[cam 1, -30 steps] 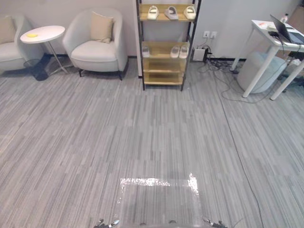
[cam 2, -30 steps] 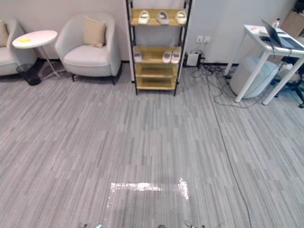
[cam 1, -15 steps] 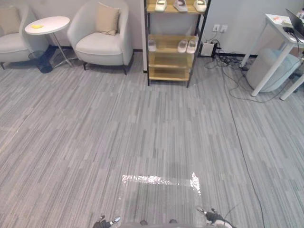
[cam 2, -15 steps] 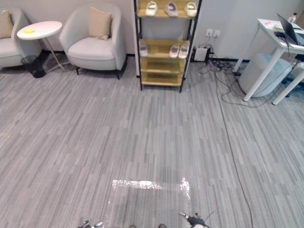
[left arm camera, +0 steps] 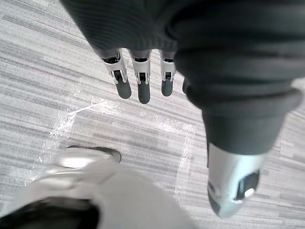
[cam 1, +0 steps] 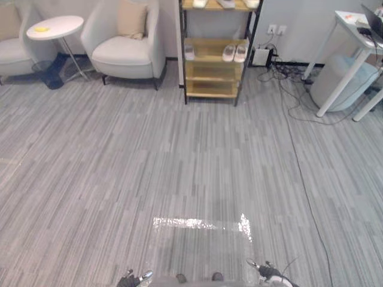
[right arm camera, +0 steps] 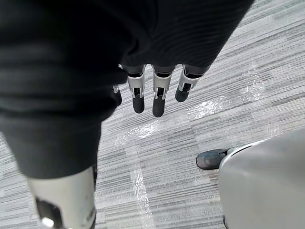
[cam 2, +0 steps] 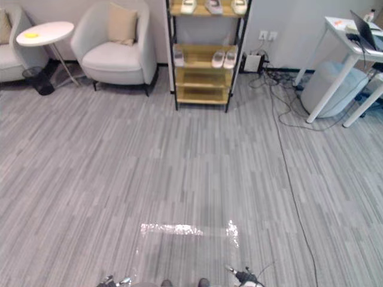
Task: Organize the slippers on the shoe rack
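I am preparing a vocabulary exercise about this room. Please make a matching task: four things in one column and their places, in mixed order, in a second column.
Things:
1. cushion
2. yellow object
3. pair of slippers
4. laptop

Places:
A. on the white desk
B. on the second shelf from the top of the shoe rack
C. on the armchair
D. on the round side table

Pairs: 1-C; 2-D; 3-B; 4-A

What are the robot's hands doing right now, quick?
Left hand: open, fingers straight, holding nothing.
Right hand: open, fingers straight, holding nothing.
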Robot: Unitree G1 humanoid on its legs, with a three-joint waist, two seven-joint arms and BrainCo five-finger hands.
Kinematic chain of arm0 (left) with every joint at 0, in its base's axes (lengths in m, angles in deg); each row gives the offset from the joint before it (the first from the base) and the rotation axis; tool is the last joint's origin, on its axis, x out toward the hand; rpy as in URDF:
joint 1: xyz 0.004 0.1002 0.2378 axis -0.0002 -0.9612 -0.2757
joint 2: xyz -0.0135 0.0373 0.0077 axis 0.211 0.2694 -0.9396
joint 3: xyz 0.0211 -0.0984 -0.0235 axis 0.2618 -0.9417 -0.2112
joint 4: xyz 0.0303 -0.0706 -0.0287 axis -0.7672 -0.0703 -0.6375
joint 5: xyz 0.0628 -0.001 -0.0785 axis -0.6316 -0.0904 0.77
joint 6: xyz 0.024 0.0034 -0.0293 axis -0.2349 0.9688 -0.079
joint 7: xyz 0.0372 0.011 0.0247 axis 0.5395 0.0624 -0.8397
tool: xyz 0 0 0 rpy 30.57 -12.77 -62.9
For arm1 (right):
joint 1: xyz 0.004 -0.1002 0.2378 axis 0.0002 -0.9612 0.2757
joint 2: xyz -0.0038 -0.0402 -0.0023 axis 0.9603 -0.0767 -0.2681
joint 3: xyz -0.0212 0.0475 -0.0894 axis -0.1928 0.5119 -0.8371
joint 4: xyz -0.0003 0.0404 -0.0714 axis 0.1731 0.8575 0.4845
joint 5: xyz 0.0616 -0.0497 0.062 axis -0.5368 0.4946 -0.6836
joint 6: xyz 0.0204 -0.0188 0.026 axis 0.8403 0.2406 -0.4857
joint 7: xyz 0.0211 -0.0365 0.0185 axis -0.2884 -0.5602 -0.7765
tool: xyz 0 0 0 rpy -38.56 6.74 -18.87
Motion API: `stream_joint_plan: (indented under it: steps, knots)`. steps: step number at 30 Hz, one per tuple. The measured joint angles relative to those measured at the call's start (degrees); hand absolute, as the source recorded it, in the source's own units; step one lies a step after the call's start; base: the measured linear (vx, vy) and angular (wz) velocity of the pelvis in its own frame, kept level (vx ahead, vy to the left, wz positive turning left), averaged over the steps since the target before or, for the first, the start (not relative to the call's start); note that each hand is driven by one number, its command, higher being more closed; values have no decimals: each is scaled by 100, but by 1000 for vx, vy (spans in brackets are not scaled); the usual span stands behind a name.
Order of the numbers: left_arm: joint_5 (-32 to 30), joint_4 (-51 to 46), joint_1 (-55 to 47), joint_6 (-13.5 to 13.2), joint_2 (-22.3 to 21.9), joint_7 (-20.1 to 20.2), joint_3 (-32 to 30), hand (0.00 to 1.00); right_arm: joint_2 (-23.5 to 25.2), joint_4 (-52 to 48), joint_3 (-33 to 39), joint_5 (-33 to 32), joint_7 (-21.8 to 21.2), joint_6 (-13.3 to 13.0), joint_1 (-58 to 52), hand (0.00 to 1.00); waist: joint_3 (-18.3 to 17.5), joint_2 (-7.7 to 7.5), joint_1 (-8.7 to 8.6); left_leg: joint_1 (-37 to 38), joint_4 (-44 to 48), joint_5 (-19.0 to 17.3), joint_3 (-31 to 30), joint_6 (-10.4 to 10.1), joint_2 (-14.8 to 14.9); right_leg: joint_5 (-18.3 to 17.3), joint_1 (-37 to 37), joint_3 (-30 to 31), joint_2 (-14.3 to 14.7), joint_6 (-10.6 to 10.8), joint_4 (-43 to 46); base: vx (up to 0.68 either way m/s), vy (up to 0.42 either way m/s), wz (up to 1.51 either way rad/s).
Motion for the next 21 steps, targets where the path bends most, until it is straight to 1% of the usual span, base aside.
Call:
stream_joint_plan:
  steps: [1, 2, 3, 4, 5, 6, 7, 8, 9, 10, 11, 12, 13, 14, 15, 16, 17, 18, 19, 20, 21]
  knots:
    - [1, -149, -19, -5, -59, -7, -107, 0, -2, -51, 5, -9, 29, -5, -28, 0, 46, 28, 33, -286, 716, 124, 102, 32, 132, -106, 31, 54, 29, -40, 140, 136, -44, -27]
    - [5, -263, -52, -6, -142, -17, -260, 0, 33, -205, -5, -54, 80, -8, -59, 0, 102, 33, 81, -647, 1500, 252, 171, 183, 260, -241, 125, 128, 40, -157, 285, 182, -17, -25]
    - [10, -331, -96, -10, -184, -23, -361, 0, 33, -241, -9, -113, 106, -5, -57, 0, 114, 74, 82, -823, 1780, 84, 190, 228, 284, -355, 183, 184, 29, -162, 371, 249, 25, -15]
    - [13, -355, -74, -11, -208, -27, -372, 0, 22, -246, -5, -164, 129, -2, -42, 0, 119, 86, 82, -984, 1801, -78, 206, 235, 264, -406, 230, 248, 3, -183, 396, 269, 58, -18]
    - [23, -412, -60, -18, -219, -29, -373, 0, -1, -209, 3, -164, 138, -3, 45, 0, 116, 73, 130, -1255, 1405, -190, 222, 261, 168, -471, 249, 305, -118, -134, 376, 263, 77, -29]
    - [36, -418, -45, -21, -204, -26, -363, 0, 0, -167, 12, -164, 140, -2, 130, 0, 123, 44, 181, -1403, 869, -168, 209, 278, 50, -500, 247, 340, -241, -94, 352, 278, 126, -41]
    - [50, -415, -41, -29, -190, -28, -332, 0, -4, -150, 21, -164, 154, -4, 207, 0, 135, 20, 248, -1499, 206, 2, 182, 223, -92, -540, 250, 415, -359, -34, 331, 320, 162, -48]
    - [51, -417, -25, -43, -193, -34, -338, 0, -5, -153, 27, -161, 174, -4, 272, 0, 153, -7, 330, -1585, -841, 484, 87, 146, -284, -662, 301, 526, -542, 91, 291, 446, 224, -41]
    - [51, -411, -25, -59, -196, -38, -331, 0, -16, -144, 26, -161, 178, -4, 303, 0, 160, -8, 350, -1586, -1399, 768, 44, 105, -356, -709, 379, 571, -614, 147, 241, 508, 271, -46]
    - [54, -400, -105, -91, -222, -36, -327, 0, -50, -126, 17, -160, 177, -9, 338, 0, 142, 28, 400, -1504, -2088, 1221, -41, -33, -357, -837, 493, 645, -662, 228, 176, 573, 299, -49]
    - [60, -294, -119, -102, -208, -35, -332, 0, 21, -45, -18, -156, 163, -11, 330, 0, 136, -29, 456, -1472, -1815, 1695, 46, 144, -423, -981, 669, 736, -759, 224, 191, 499, 249, -56]
    - [57, -271, -111, -109, -122, -31, -348, 0, 150, 7, -19, -146, 142, -11, 404, 0, 115, -207, 503, -1543, -1520, 1425, 139, 422, -497, -983, 625, 767, -867, 197, 487, 550, 222, -37]
    - [56, -283, -108, -110, -79, -29, -350, 0, 216, -28, -18, -146, 134, -17, 401, 0, 83, -283, 535, -1565, -1415, 1285, 202, 478, -513, -973, 472, 758, -911, 208, 801, 562, 203, -27]
    - [55, -277, -103, -111, -35, -21, -347, 0, 293, -92, -11, -126, 117, -15, 377, 0, 85, -386, 558, -1441, -1263, 1042, 287, 549, -533, -898, 170, 829, -966, 397, 1638, 458, 166, -15]
    - [54, -274, -104, -112, -27, -18, -344, 0, 303, -91, -10, -109, 107, -12, 368, 0, 89, -402, 558, -1369, -1234, 965, 303, 577, -541, -842, 109, 833, -971, 513, 1903, 529, 221, -22]
    - [53, -250, -110, -91, 13, -13, -328, 0, 325, -92, -6, -3, 78, -4, 318, 0, 90, -445, 562, -996, -1223, 725, 343, 669, -600, -512, -205, 913, -1024, 1128, 3006, 510, 216, -20]
    - [30, -253, -116, -72, 20, -9, -313, 0, 341, -110, -7, 62, 69, -15, 246, 0, 90, -441, 551, -498, -1325, 484, 323, 647, -654, -199, -583, 852, -1062, 1547, 4361, 710, 292, -20]
    - [8, -267, -101, -72, 24, -12, -279, 0, 351, -143, -11, 63, 59, -15, 169, 0, 93, -431, 532, -118, -1498, 398, 300, 648, -704, -240, -837, 600, -1142, 1407, 5064, 497, 190, -5]
    - [1, -280, -88, -75, 28, -11, -244, 0, 333, -217, -10, 63, 49, -21, 113, 0, 89, -382, 466, 209, -1700, 348, 243, 659, -738, -370, -1087, 275, -1233, 1149, 5466, 482, 155, 14]
    - [2, -276, -45, -83, 40, -10, -222, 0, 313, -278, -9, 60, 44, -21, 116, 0, 72, -412, 410, 545, -1891, 339, 185, 684, -749, -524, -1273, -39, -1287, 953, 5569, 458, 101, 36]
    - [4, -265, 27, -83, 53, -9, -217, 0, 307, -335, -8, 61, 40, -24, 110, 0, 94, -372, 300, 911, -2086, 335, 125, 710, -724, -752, -1500, -489, -1335, 701, 5348, 446, 69, 41]
